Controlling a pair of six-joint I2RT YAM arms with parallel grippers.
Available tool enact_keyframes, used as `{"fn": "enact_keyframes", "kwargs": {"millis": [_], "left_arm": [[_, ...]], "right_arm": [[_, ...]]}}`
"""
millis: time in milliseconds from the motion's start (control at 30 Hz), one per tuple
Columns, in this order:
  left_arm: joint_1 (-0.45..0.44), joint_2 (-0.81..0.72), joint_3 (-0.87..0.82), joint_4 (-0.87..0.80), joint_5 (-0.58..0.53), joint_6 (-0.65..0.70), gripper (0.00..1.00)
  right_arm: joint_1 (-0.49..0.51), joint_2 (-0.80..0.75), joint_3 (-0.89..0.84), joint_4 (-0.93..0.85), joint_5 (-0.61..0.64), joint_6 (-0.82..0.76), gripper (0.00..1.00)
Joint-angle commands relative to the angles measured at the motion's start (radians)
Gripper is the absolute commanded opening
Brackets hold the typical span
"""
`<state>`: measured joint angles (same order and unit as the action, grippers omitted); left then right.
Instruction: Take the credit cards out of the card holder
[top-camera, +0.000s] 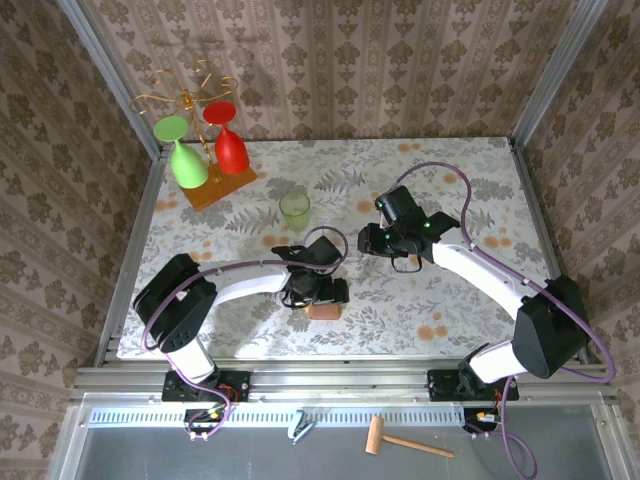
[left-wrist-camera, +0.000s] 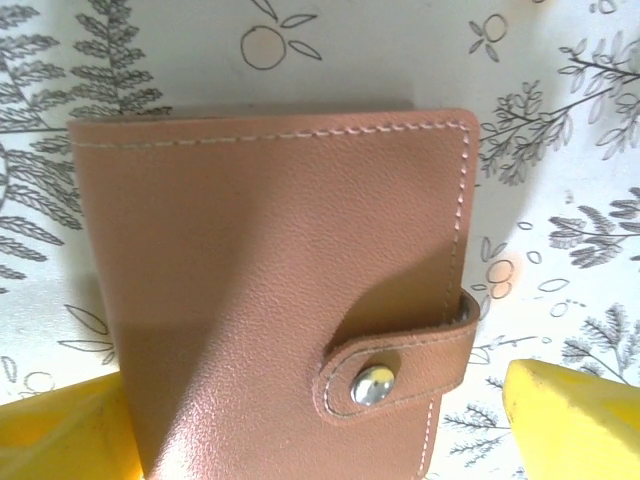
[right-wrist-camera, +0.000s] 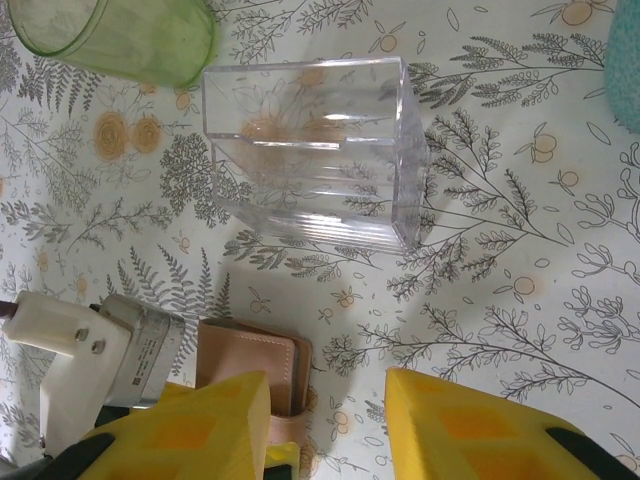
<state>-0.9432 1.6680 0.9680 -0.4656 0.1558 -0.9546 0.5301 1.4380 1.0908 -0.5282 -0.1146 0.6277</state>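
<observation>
both jaws open, empty, left astride the card holder (left-wrist-camera: 270, 260), whose shut snap (left-wrist-camera: 372, 385) the left wrist reveals.

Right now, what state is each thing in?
card holder: shut, strap snapped, lying flat.
left pincer: open, straddling the card holder.
right pincer: open, empty.
clear box: empty.
green cup: upright.
green glass: upside down.
red glass: upside down.

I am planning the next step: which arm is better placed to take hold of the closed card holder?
Left. The left gripper hangs directly above the card holder, open fingers on either side. The right gripper is off to the side, nearer the clear box, with nothing between its fingers.
</observation>
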Motion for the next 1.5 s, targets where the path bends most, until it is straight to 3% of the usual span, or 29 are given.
{"fn": "enact_keyframes", "kwargs": {"millis": [0,200,433,733,967,1467], "left_arm": [[-0.01,-0.061,-0.033,0.044,0.036,-0.042,0.89],[0.005,-0.136,-0.074,0.047,0.002,-0.047,0.88],[0.094,-0.289,-0.175,0.101,0.007,-0.055,0.83],[0.253,-0.385,-0.338,0.29,0.167,-0.085,0.59],[0.319,-0.415,-0.407,0.334,0.227,-0.072,0.48],[0.454,-0.526,-0.538,0.357,0.31,-0.043,0.47]], "right_arm": [[-0.003,-0.039,-0.026,-0.026,-0.03,0.012,0.36],[0.008,-0.082,-0.07,-0.03,-0.04,0.038,0.36],[0.054,-0.118,-0.121,-0.045,-0.038,0.08,0.36],[0.169,-0.1,-0.16,-0.034,0.013,0.207,0.36],[0.267,0.017,-0.119,-0.018,0.059,0.282,0.35],[0.393,0.308,0.111,-0.087,0.113,0.315,0.32]]}}
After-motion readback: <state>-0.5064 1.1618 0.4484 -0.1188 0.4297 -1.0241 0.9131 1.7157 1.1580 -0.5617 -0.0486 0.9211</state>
